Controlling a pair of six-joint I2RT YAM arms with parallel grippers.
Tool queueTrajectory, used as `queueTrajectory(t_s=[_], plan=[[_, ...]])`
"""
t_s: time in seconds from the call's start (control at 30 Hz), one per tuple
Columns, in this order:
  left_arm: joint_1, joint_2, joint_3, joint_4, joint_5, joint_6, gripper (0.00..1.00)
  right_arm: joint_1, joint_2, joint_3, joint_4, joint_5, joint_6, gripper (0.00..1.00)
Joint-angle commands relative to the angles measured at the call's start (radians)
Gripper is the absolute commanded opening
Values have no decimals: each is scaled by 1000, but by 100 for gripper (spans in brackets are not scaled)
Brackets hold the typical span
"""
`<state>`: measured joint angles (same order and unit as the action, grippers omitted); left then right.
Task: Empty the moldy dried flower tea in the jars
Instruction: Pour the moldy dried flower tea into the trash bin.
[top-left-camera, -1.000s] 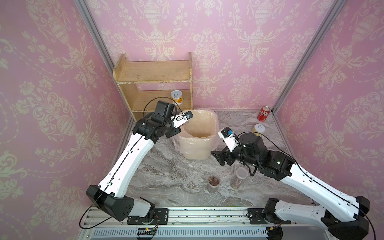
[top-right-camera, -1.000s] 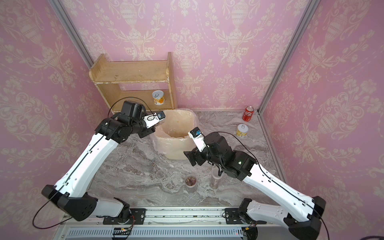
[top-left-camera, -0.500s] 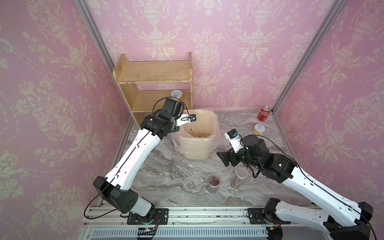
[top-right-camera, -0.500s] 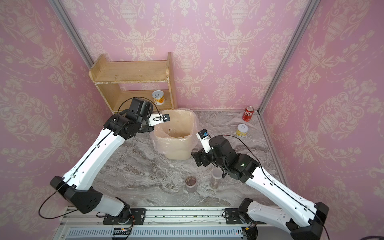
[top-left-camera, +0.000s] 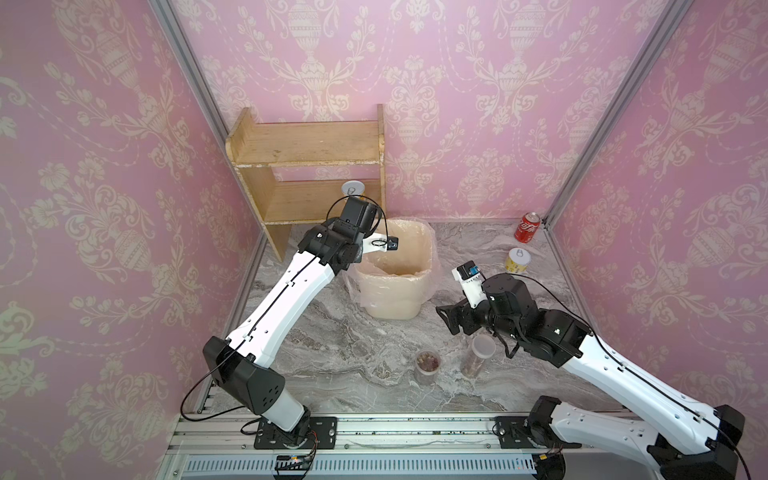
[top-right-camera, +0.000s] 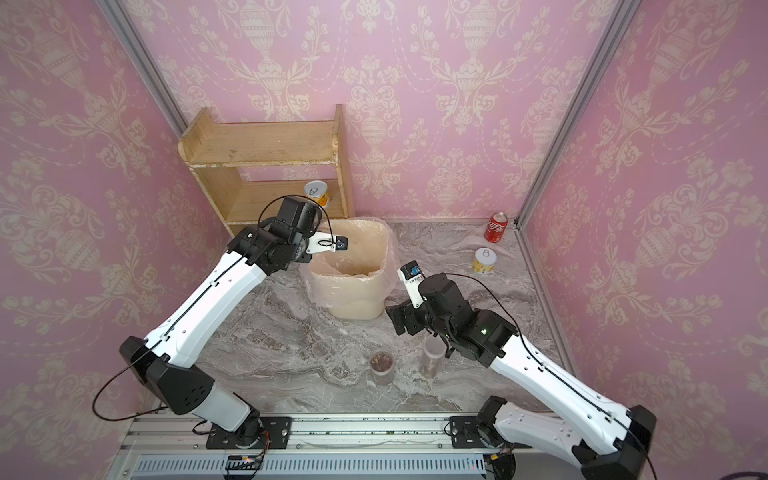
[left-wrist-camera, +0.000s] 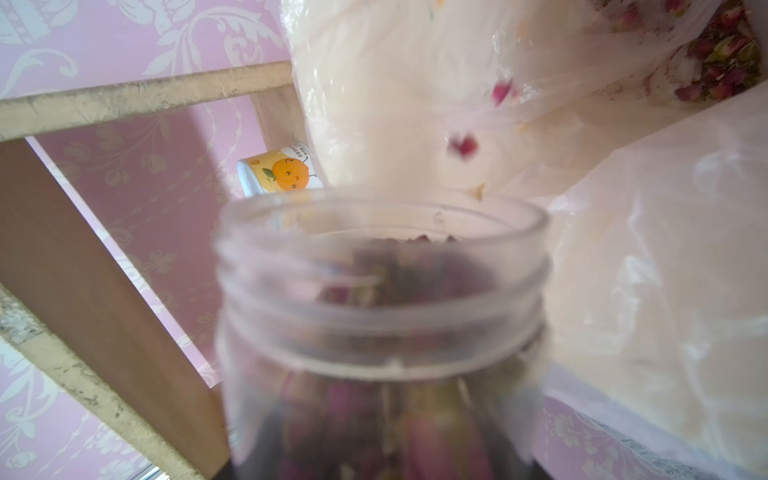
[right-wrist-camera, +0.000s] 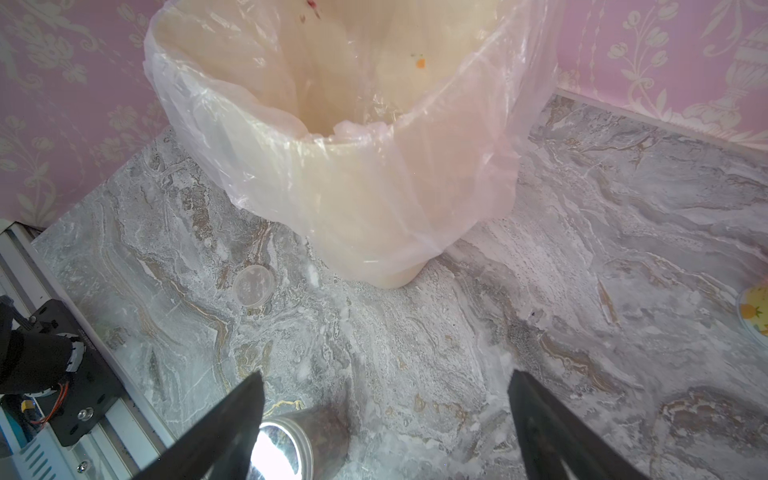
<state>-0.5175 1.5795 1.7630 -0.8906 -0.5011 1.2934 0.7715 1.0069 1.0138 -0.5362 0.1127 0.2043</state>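
Tea (top-left-camera: 429, 363) sat in the open short jar (top-left-camera: 426, 376) nearest the front, and just beside it stood the tall jar (top-left-camera: 478, 361), lidded, with more tea inside. Right claw (right-wrist-camera: 385, 374) hung spread wide above the table (top-left-camera: 324, 324) near the tall jar, gripping nothing. A loose lid (right-wrist-camera: 252, 286) lay flat on the table short of the bin (right-wrist-camera: 374, 199). Farther back, the left claw (top-left-camera: 365, 254) pinched a third jar (left-wrist-camera: 382, 291), tipped with its mouth over the bin; buds (left-wrist-camera: 461, 145) were in mid-air, a heap (left-wrist-camera: 723, 54) lay in the liner (left-wrist-camera: 623, 291), and much tea sat inside the jar. The jars looked light, stiff and smooth-walled, so likely slippery; the body below the threaded neck seemed the place to clamp. The tall one, being slim, would probably tip easily and needed its lid off first. The tea looked dry, loose and very light, apt to scatter or cling. A tin (left-wrist-camera: 282, 172) sat on the shelf (top-left-camera: 307, 145) behind
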Motion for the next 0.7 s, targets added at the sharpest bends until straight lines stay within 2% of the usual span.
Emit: queueTrajectory(t_s=[0.0, 0.23, 0.5, 0.67], plan=[[-13, 18, 15, 38, -55, 90, 0, -10, -21, -24, -2, 8, 37, 94], [-28, 24, -8, 97, -102, 203, 0, -15, -33, -43, 2, 4, 52, 94], [-35, 29, -26, 110, -93, 263, 0, -23, -43, -63, 6, -9, 67, 94], [-38, 14, -82, 189, -91, 328, 0, -27, -55, -72, 15, -25, 87, 94]])
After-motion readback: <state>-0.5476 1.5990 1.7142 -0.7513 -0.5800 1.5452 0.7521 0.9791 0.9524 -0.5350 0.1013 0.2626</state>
